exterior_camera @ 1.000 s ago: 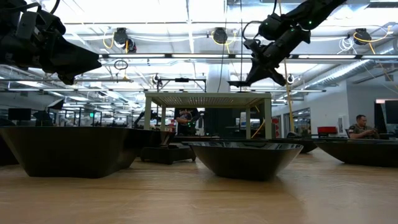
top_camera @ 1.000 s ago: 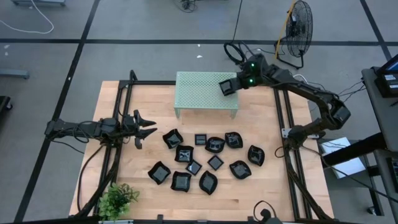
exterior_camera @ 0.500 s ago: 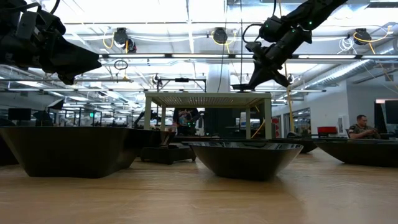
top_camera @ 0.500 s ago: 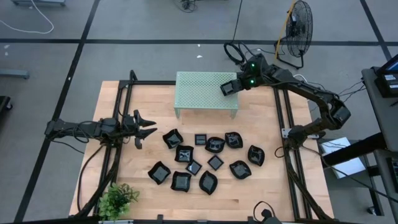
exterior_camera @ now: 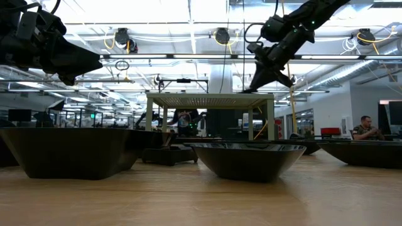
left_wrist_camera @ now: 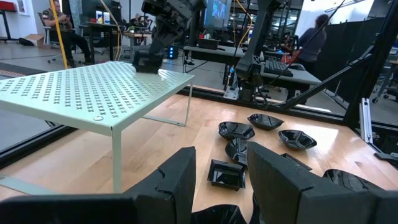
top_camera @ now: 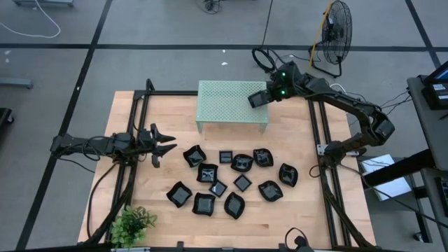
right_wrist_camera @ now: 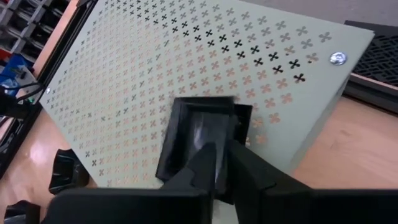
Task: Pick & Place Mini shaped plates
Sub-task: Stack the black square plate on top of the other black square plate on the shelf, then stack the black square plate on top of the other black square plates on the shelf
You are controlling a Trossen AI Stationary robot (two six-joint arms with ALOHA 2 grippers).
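**First Plate Down on the Stand, Remainder Outstanding**

While the count on the table remains high, one dish has reached the stand. Reading from the left: the left gripper (top_camera: 164, 144) hangs over the table's left side, its fingers (left_wrist_camera: 180, 180) spread with nothing between them, near the leftmost of the mini shaped plates (top_camera: 231, 178). About a dozen of these glossy black dishes lie scattered on the wooden table (top_camera: 140, 112), in front of the pale green perforated stand (top_camera: 224, 101); the exact number cannot be fixed from the overhead view. None of them appears disturbed. A small potted plant (top_camera: 131, 224) sits at the near left corner.

Further right, the right gripper (top_camera: 262, 98) is at the stand's right end, over a square plate (right_wrist_camera: 199, 134) that lies on the perforated top. In the right wrist view the two fingers (right_wrist_camera: 245, 168) straddle the plate's near rim, close together; whether they grip it or have just let go cannot be told.

Judged on this evidence, the task is at an early stage: one plate placed or nearly so, the rest to be moved.

Against the earlier frames, the plate was carried just above the stand top; now it lies on it. The left arm and the table plates are unchanged.
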